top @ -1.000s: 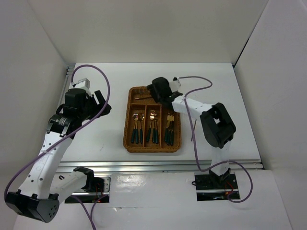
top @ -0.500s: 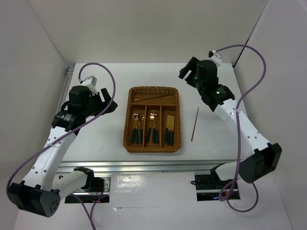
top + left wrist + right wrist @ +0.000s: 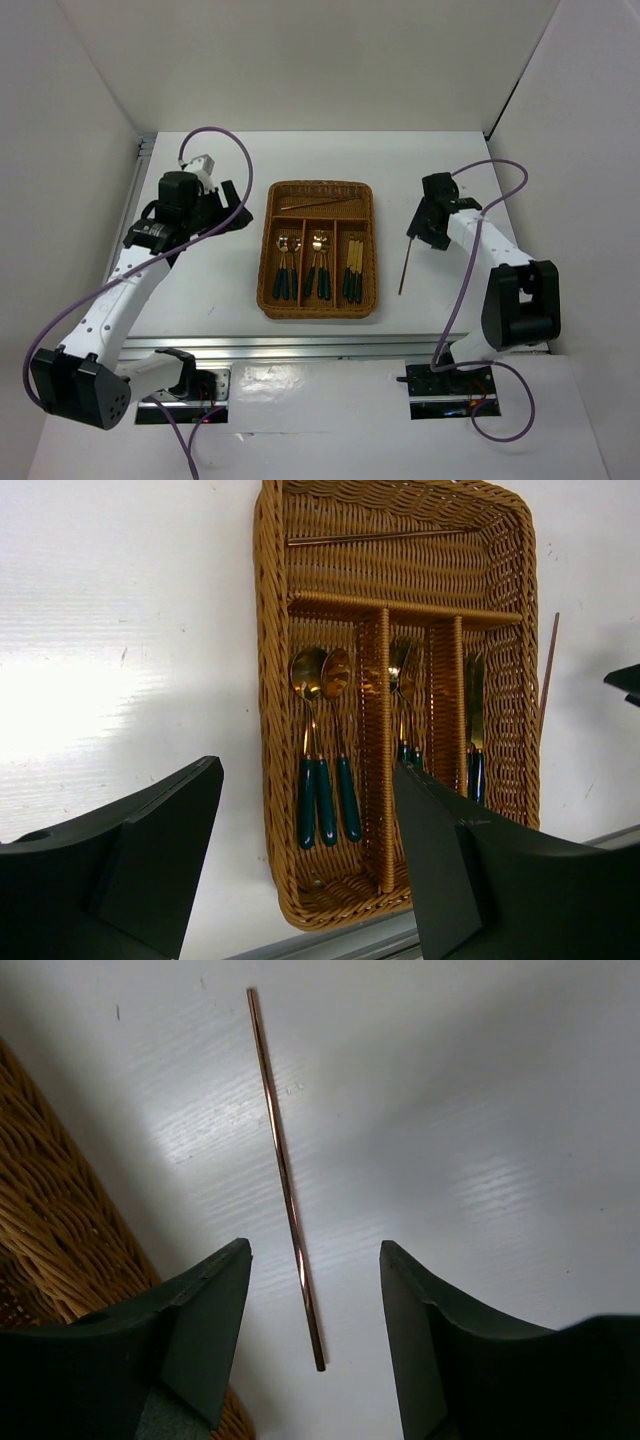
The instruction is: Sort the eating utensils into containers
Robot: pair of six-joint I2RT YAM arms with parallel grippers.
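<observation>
The brown wicker tray point(image 3: 268, 262) holds gold-headed spoons point(image 3: 287, 262), forks point(image 3: 318, 262) and knives point(image 3: 354, 270) in its three long slots. One chopstick point(image 3: 318, 203) lies in its crosswise slot. A second reddish-brown chopstick point(image 3: 404, 267) lies on the table right of the tray. My right gripper point(image 3: 419, 236) hovers open over its far end. In the right wrist view the chopstick point(image 3: 285, 1175) runs between the spread fingers of the gripper point(image 3: 314, 1247), touching neither. My left gripper point(image 3: 228, 212) is open and empty left of the tray, which shows in its wrist view point(image 3: 270, 680).
The tray's woven wall point(image 3: 50, 1210) is close on the left of my right gripper. A metal rail point(image 3: 340, 345) runs along the table's near edge. White walls enclose the table on three sides.
My right arm left the tray's crosswise slot, swung out to the back right, then came down over the loose chopstick. My left gripper drifted a little toward the tray.
</observation>
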